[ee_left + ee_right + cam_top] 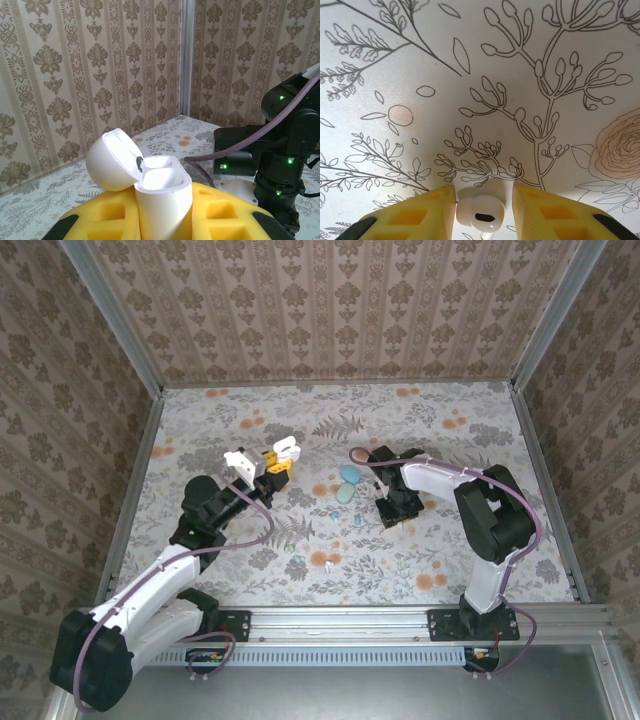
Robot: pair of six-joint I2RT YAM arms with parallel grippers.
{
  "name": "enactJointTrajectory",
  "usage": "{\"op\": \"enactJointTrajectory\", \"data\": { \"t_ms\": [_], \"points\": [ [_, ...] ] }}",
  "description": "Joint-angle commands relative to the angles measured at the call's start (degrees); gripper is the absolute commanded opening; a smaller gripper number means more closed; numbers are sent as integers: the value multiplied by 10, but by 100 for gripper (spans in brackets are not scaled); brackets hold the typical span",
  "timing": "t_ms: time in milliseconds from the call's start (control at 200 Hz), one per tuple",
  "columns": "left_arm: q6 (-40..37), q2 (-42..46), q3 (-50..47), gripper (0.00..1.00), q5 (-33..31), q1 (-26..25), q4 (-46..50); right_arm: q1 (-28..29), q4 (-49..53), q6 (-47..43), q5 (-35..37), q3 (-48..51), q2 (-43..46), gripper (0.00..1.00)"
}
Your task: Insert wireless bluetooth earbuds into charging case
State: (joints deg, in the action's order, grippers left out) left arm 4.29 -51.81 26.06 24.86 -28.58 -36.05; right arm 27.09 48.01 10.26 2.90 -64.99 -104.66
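Earbud (pixel 479 216) sits between pads of my right tool (pixel 484 202); grip unconfirmed. Left tool (pixel 162 225) clamps open case (pixel 160 185). I should close squarely before lifting.

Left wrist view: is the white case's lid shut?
No, the lid is swung back on its hinge, leaving the white case open at the top.
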Motion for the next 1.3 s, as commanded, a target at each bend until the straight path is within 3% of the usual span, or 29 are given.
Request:
{"op": "enactJointTrajectory", "data": {
  "t_ms": [0,310,730,1295],
  "points": [
    [8,-1,24,18,11,-4,-18,-4,25,3,-7,17,8,38],
    [8,-5,25,18,10,-5,-19,-5,22,3,-9,26,-12,35],
    [6,-9,27,18,10,-5,-19,-7,32,7,-16,22,27,40],
    [5,-10,26,18,9,-6,-19,-8,13,2,-17,7,2,38]
  ]
}}
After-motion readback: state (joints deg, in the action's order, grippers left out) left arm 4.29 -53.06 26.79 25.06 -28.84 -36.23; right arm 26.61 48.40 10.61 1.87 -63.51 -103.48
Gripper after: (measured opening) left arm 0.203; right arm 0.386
